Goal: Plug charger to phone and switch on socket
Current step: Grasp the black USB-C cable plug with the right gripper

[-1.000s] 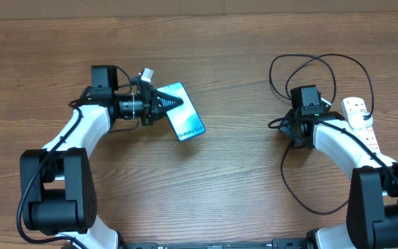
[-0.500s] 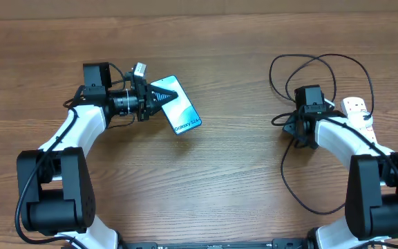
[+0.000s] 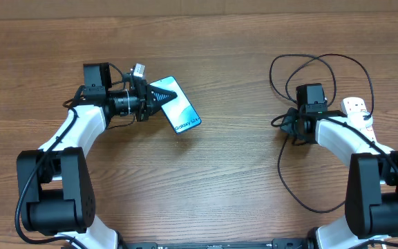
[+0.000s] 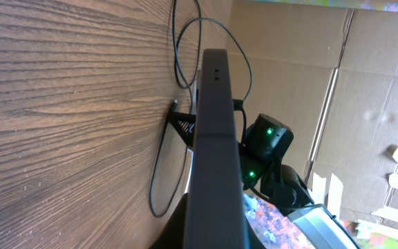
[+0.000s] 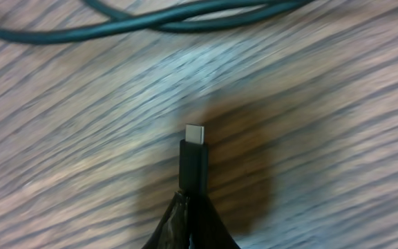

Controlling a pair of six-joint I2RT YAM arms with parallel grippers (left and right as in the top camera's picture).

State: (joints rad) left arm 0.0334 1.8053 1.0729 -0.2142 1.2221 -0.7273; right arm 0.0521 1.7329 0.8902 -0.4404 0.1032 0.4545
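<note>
The phone [image 3: 179, 109], light blue screen up, is lifted at an angle left of centre, and my left gripper [image 3: 159, 99] is shut on its near end. From the left wrist I see its dark edge [image 4: 216, 131] running away from my gripper [image 4: 213, 238]. The charger [image 3: 323, 59] lies in black loops at the right. My right gripper [image 3: 287, 123] is shut on its connector [image 5: 194, 162], whose metal tip sticks out past the fingertips just above the wood. More cable [image 5: 150, 24] crosses beyond it. The white socket [image 3: 356, 109] lies at the far right beside my right arm.
The charger's cable sweeps down in a long curve [image 3: 289, 187] toward the table's front. A cardboard wall [image 4: 365, 104] stands beyond the table. My right arm [image 4: 268, 138] shows in the left wrist view past the phone.
My right gripper has shut on the charger's connector. My left gripper moved slightly up and left with the phone, then held still.
</note>
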